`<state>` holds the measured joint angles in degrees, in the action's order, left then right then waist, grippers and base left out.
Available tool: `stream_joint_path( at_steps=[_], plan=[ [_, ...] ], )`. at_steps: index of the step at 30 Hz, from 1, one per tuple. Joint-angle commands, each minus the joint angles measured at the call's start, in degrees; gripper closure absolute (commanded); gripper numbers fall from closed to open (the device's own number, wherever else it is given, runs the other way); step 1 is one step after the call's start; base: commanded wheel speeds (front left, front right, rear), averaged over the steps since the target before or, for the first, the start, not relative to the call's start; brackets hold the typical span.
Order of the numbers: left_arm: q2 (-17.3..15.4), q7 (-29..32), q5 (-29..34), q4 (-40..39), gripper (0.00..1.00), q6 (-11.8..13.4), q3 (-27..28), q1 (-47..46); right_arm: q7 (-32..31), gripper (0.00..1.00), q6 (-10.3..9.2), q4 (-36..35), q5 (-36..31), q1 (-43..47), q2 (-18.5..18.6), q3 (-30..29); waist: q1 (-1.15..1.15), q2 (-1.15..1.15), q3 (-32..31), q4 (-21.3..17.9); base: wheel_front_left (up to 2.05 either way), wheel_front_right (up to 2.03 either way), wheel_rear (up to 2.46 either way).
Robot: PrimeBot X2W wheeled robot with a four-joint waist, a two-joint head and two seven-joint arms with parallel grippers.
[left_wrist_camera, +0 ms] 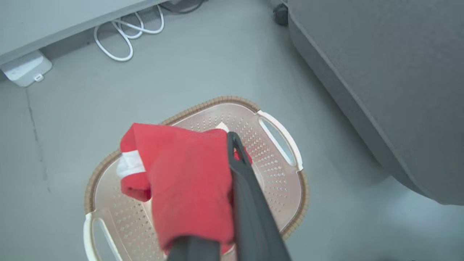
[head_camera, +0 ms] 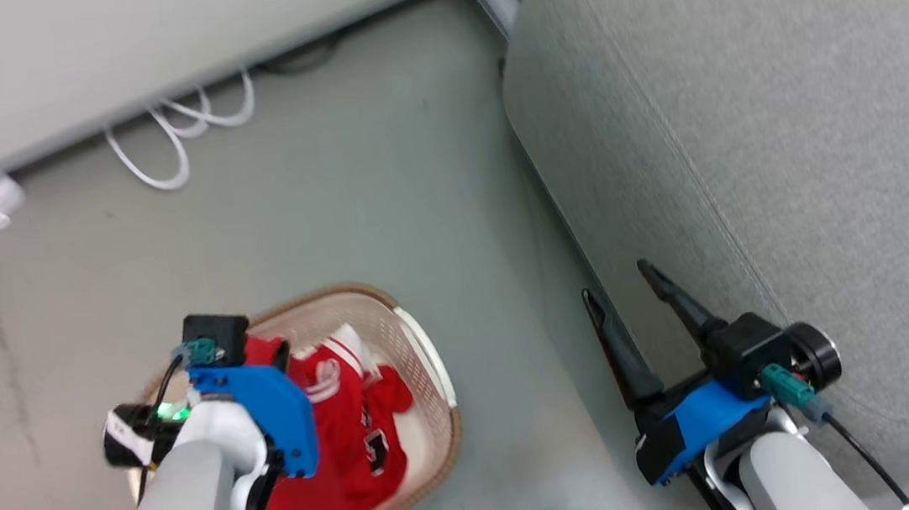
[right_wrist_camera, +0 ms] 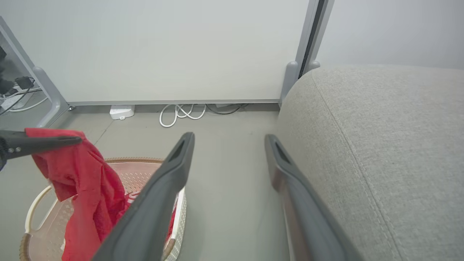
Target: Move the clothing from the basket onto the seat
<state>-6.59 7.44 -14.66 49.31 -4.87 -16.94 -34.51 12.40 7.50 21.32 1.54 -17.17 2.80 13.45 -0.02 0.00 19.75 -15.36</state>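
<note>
left gripper (left_wrist_camera: 219, 145): fingers clamped on a red jersey (left_wrist_camera: 185, 181). One dark finger (left_wrist_camera: 246, 203) shows along the cloth's edge and the other is under the fabric.
jersey: hangs bunched from the left fingers over the basket (left_wrist_camera: 217, 99). It has a white band on one fold. In the right wrist view it drapes down (right_wrist_camera: 83, 174) toward the basket's inside, and I cannot tell whether its lower end is clear of the basket.
red cloth (head_camera: 359, 468): lies inside the basket and bears a black-and-white number. I cannot tell whether it is part of the held jersey.
basket: cream, perforated, with a brown rim (head_camera: 323, 292) and white handles. It stands on the floor (head_camera: 370, 171), apart from the sofa (head_camera: 746, 131).
right gripper (head_camera: 618, 282): fingers apart with nothing between them, beside the sofa's rounded edge, between basket and sofa.
sofa: grey coarse fabric, to the robot's right.
cable (head_camera: 180, 132): white, coiled on the floor by the wall (head_camera: 144, 34).
</note>
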Motion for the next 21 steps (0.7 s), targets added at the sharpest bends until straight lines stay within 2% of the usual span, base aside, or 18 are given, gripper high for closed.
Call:
stream_joint_path(
  at_steps=[1,5,12,16,21],
  plan=[
    [0.7,-1.0,-0.5,-0.6,1.00,-0.5,-0.6,-0.9,-0.6,0.00,-0.02,-0.5,-0.5,1.6,0.1,-0.2,0.02,0.00,-9.4,5.8,0.00,0.00,0.00],
    [2.7,-2.3,-1.9,-2.8,1.00,-1.5,-2.7,-3.2,-2.9,0.00,-0.02,-2.1,-1.1,4.4,0.1,-0.5,0.02,0.00,-13.8,8.4,0.00,0.00,0.00],
    [3.6,-2.4,-5.3,-7.8,1.00,-2.3,-8.2,-6.4,-6.2,0.00,-0.02,-5.0,-1.6,7.5,0.1,-0.2,0.02,0.00,-18.1,10.7,0.00,0.00,0.00],
    [3.7,-1.6,-10.5,-12.7,1.00,-2.3,-14.1,-8.1,-7.8,0.00,-0.02,-6.7,-1.4,8.7,0.1,0.1,0.02,0.00,-19.9,11.1,0.00,0.00,0.00],
    [3.6,-1.2,-15.1,-16.5,1.00,-0.5,-19.9,-10.7,-9.2,0.00,-0.02,-8.2,-1.3,9.3,0.1,0.5,0.02,0.00,-21.2,11.1,0.00,0.00,0.00]
  ],
)
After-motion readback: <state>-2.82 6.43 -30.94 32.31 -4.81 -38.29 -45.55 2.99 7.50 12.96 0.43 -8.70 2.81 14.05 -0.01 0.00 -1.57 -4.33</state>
